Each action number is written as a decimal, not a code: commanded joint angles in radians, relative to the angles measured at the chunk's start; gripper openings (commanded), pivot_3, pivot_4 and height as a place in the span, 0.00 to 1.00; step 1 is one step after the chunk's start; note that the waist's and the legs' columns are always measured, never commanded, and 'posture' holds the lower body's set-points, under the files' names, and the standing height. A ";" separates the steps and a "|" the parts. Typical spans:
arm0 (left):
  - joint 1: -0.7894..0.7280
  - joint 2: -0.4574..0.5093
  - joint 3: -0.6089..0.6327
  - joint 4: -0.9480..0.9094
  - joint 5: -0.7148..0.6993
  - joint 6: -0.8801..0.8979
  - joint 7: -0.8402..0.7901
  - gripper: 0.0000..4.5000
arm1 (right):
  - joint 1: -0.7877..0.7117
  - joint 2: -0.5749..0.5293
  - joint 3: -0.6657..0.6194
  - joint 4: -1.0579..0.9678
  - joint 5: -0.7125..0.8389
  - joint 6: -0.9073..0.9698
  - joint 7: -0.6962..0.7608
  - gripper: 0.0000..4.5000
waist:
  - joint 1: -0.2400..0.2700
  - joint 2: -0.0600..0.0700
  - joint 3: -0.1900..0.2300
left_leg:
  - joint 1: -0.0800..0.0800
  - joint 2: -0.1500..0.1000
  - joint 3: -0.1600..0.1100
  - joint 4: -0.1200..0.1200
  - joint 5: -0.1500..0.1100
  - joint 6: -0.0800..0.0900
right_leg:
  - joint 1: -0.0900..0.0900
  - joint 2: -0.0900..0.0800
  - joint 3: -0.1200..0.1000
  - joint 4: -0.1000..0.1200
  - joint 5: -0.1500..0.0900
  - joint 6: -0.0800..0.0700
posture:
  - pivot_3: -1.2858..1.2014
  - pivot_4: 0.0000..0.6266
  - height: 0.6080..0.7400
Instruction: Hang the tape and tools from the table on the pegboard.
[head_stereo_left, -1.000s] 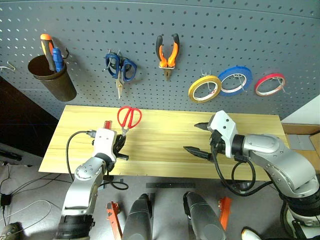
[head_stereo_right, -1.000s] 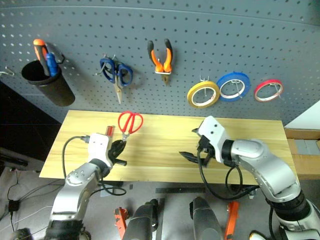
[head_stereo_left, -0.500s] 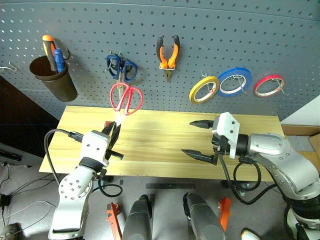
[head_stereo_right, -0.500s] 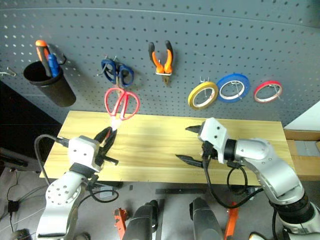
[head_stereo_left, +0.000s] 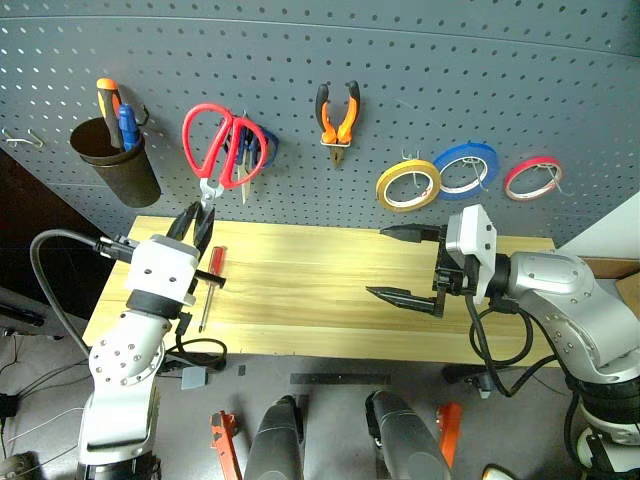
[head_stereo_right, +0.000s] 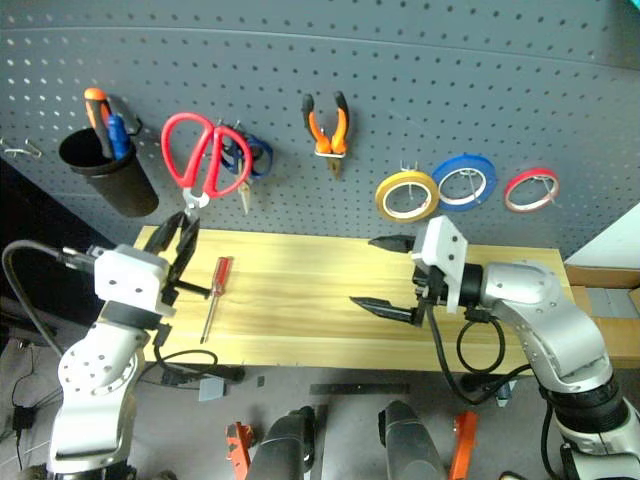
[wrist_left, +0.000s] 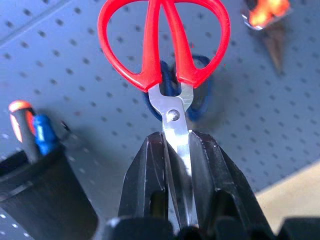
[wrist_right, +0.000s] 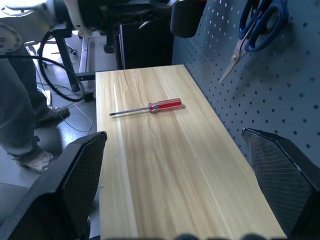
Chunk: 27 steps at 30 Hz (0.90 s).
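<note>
Pegboard (head_stereo_left: 420, 60), blue-handled scissors (head_stereo_left: 252, 150) half-hidden

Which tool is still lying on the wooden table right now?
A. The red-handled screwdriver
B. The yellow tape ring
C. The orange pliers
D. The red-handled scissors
A. The red-handled screwdriver lies flat on the table, while the red-handled scissors are held up by the blades in the left gripper, and the yellow tape ring and orange pliers hang on the pegboard.
</note>
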 joint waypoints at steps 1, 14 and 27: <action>-0.055 0.019 0.005 0.046 -0.014 -0.014 -0.008 0.07 | -0.024 0.005 -0.003 -0.005 -0.008 -0.024 0.000 1.00 | 0.000 0.000 -0.003 | 0.000 0.000 0.000 0.000 0.000 0.000 | 0.000 0.000 0.000 0.000 0.000 0.000 | 0.49 0.33 1.00; -0.112 0.029 -0.058 0.195 -0.027 -0.086 -0.088 0.07 | -0.023 0.012 0.008 -0.031 -0.017 -0.017 -0.020 1.00 | -0.003 0.000 -0.006 | 0.000 0.001 0.000 0.000 0.000 0.000 | 0.000 0.000 0.000 0.000 0.000 0.000 | 0.48 0.38 1.00; -0.133 0.042 -0.057 0.308 -0.008 -0.061 -0.080 0.07 | -0.055 0.079 0.009 -0.003 -0.041 -0.017 -0.098 1.00 | -0.004 0.000 -0.006 | 0.001 0.001 0.000 0.000 0.000 0.000 | 0.000 0.001 0.000 0.001 0.000 0.000 | 0.48 0.40 1.00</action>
